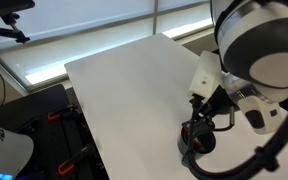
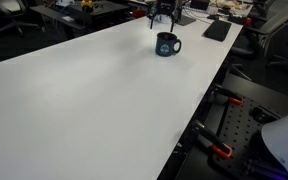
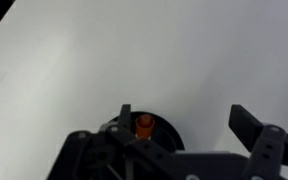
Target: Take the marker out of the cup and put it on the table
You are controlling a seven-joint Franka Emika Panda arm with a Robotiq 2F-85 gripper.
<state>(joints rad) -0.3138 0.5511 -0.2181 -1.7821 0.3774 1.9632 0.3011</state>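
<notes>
The dark blue cup (image 2: 167,44) stands near the far edge of the white table (image 2: 84,90). It also shows in an exterior view (image 1: 196,140) under the arm. In the wrist view the cup (image 3: 167,128) is at the bottom, with the orange-red marker (image 3: 144,125) standing inside it. My gripper (image 3: 187,122) is open and empty above the cup. One finger is over the cup's rim by the marker and the other is off to the side over the table (image 3: 134,50). In both exterior views the gripper (image 2: 164,15) (image 1: 209,108) hangs just above the cup.
A flat black object (image 2: 216,30) lies on the table beyond the cup. Black frames with orange clamps (image 2: 222,150) (image 1: 54,115) stand beside the table edges. Cluttered desks are behind. The table (image 1: 124,90) is bare apart from the cup, the flat black object, and cables and other items at its far end.
</notes>
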